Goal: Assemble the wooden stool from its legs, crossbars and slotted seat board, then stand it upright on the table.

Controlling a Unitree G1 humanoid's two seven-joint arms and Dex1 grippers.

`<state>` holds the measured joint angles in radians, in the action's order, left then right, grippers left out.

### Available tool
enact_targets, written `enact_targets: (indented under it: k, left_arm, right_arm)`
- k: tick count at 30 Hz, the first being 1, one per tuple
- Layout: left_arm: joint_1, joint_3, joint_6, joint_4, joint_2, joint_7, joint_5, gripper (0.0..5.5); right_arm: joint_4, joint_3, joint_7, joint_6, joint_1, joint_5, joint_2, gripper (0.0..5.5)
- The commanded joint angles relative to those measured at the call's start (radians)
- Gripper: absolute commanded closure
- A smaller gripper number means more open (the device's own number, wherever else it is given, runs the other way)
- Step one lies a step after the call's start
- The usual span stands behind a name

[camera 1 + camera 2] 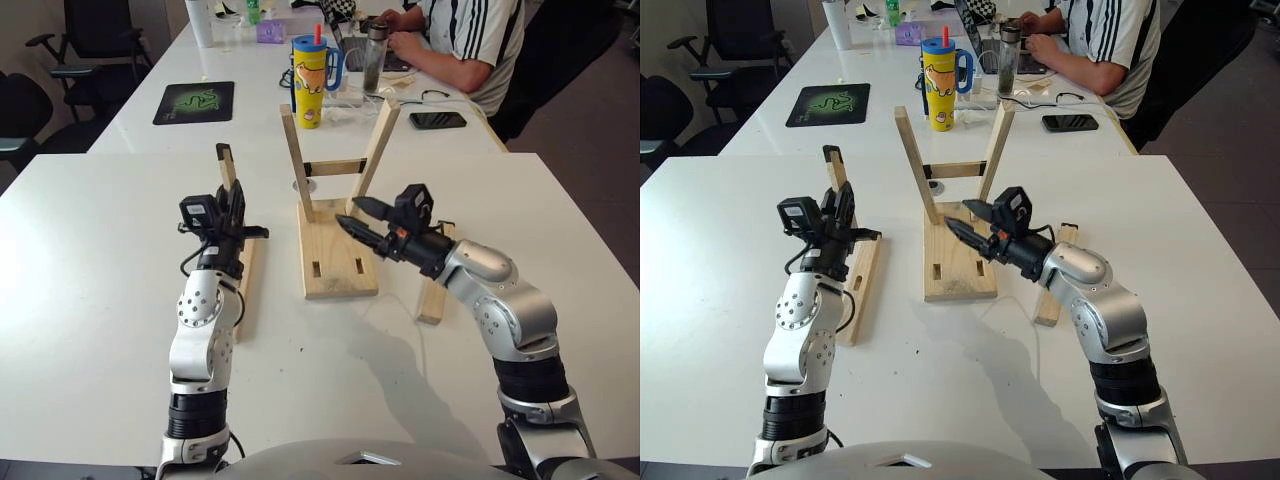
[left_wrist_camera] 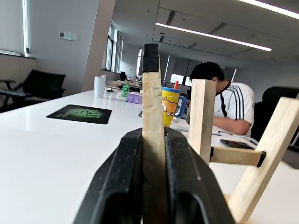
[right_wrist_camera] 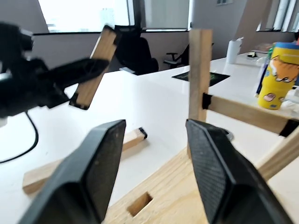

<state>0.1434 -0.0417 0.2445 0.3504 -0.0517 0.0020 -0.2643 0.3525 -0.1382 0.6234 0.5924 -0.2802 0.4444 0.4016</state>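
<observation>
The slotted seat board (image 1: pixel 338 262) lies flat mid-table. Two legs (image 1: pixel 294 160) joined by a crossbar (image 1: pixel 336 168) stand in its far slots, leaning apart. My right gripper (image 1: pixel 348 212) hovers open just above the board, close to the base of the right-hand leg (image 1: pixel 376 148); in the right wrist view its fingers (image 3: pixel 93 168) frame an empty slot (image 3: pixel 138 204). My left gripper (image 1: pixel 236 218) is shut on a wooden crossbar (image 1: pixel 227 168), which tilts up off the table left of the board. The left wrist view shows that crossbar (image 2: pixel 153 107) clamped between the pads.
A wooden bar (image 1: pixel 246 290) lies on the table under my left arm, another (image 1: pixel 434 292) under my right forearm. On the far table stand a yellow tumbler (image 1: pixel 312 82), a phone (image 1: pixel 437 120) and a black mat (image 1: pixel 194 102), where a person sits.
</observation>
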Motion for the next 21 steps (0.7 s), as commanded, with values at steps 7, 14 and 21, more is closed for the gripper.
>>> enact_targets:
  k: [7, 14, 21]
  left_arm:
    - [0.086, -0.009, 0.152, 0.042, -0.054, 0.035, -0.177, 5.08]
    - [0.077, 0.014, 0.189, 0.054, -0.035, 0.032, -0.236, 5.08]
    - [0.070, 0.028, 0.205, 0.063, -0.024, 0.022, -0.261, 5.08]
  right_arm:
    - [-0.068, -0.055, -0.110, 0.157, -0.109, 0.058, -0.207, 3.14]
    - [-0.117, -0.039, -0.179, 0.178, -0.142, 0.064, -0.296, 3.14]
    - [-0.126, 0.007, -0.173, 0.201, -0.172, 0.130, -0.356, 3.14]
